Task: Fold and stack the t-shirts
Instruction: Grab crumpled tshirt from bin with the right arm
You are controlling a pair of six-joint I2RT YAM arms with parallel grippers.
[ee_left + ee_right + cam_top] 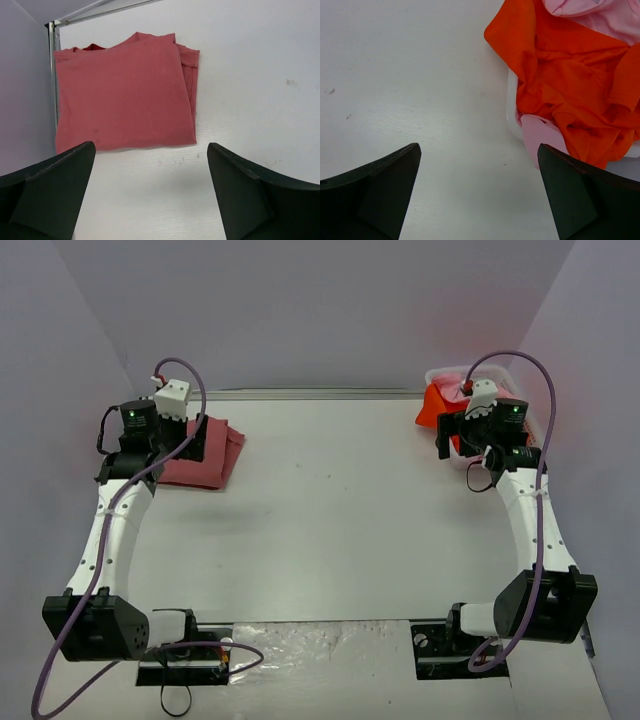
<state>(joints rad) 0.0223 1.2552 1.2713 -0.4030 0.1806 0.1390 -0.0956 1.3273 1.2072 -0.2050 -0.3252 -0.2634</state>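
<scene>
- Counts 2 arms, left arm point(110, 530) and right arm point(535, 520), and 2 grippers: left gripper point(193, 440) at the far left of the desk point(330, 510), right gripper point(447, 435) at the far right.
- Counts 1 dusty rose-red t-shirt point(212, 455), folded into a rough rectangle, lying flat on the desk in the far left corner, just ahead of the left gripper.
- Counts 1 bright orange-red t-shirt point(432, 405), crumpled, spilling over the rim of 1 white basket point(511, 107) in the far right corner, beside the right gripper.
- Finds light pink cloth point(615, 20) in the basket too, above and below the orange-red; cannot tell how many pink shirts from these folds.
- Left gripper: spread wide, holding nothing, dark fingers point(55, 192) clear of the cloth, over bare desk near the folded shirt's closest edge.
- Right gripper: equally wide and empty, fingers point(375, 192) over bare desk, the basket just ahead on the right.
- Only from the left wrist: a metal rail touching the rose-red shirt's left edge.
- Only from the right wrist: the basket's white rim under the orange-red cloth, with a pink flap draped over it.
- Only from the top: both arms whole, and the 2 cloth spots well apart at opposite far corners.
</scene>
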